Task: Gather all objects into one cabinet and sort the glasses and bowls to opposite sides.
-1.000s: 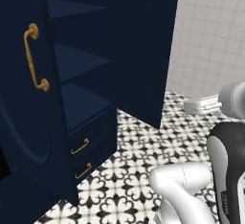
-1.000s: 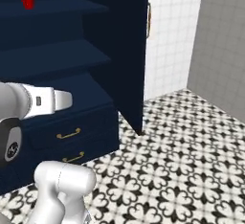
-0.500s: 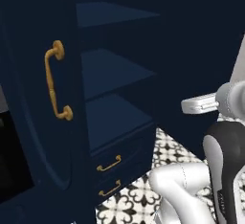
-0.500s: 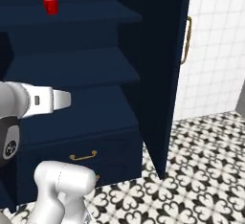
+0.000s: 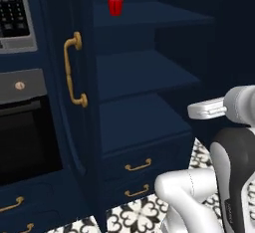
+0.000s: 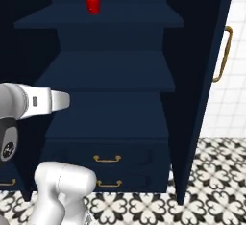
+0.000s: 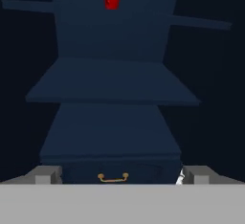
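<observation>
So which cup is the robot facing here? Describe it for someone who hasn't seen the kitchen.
Find the tall navy cupboard standing open, with drawers at its foot. On its highest visible shelf stands a small glossy red cup. It is the only bright thing on those dark shelves.

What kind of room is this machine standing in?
Most likely a kitchen: a built-in oven beside a tall navy cupboard with drawers, a red cup on its upper shelf, and patterned floor tiles.

White glossy arm (image 5: pixel 189 197), dark joints, rounded links.
</observation>
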Controlling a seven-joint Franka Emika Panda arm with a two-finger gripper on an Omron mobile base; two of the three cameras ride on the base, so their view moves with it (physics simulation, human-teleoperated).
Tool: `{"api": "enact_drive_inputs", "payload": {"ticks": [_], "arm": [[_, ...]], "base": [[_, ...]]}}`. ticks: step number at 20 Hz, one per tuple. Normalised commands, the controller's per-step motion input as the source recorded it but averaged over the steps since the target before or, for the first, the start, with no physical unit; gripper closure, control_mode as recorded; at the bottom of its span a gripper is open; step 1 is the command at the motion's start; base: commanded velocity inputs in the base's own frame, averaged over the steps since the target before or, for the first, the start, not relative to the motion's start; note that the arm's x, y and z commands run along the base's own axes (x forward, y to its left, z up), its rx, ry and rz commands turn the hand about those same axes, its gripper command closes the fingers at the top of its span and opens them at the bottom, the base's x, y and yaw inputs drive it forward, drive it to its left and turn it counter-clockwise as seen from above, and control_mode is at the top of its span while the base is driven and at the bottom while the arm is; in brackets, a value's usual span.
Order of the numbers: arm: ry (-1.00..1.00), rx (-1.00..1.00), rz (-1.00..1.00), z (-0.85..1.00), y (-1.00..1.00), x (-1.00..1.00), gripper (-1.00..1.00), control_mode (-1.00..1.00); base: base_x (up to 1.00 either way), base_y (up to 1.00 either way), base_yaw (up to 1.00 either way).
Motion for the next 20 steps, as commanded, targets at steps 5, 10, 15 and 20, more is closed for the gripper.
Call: {"api": "enact_drive_inputs", "payload": {"ticks": [5,10,15,20], "arm": [[0.0,0.0,0.0,0.0,0.0,0.0,-1.0,1.0],[0.0,0.0,0.0,0.0,0.0,0.0,-1.0,1.0],[0.0,0.0,0.0,0.0,0.0,0.0,-1.0,1.0],[0.0,0.0,0.0,0.0,0.0,0.0,-1.0,1.0]], "base": [[0.11,-0.45,0.19],[0.4,-0.19,0.04],[0.31,0.0,0.04],[0.46,-0.02,0.12]]}}
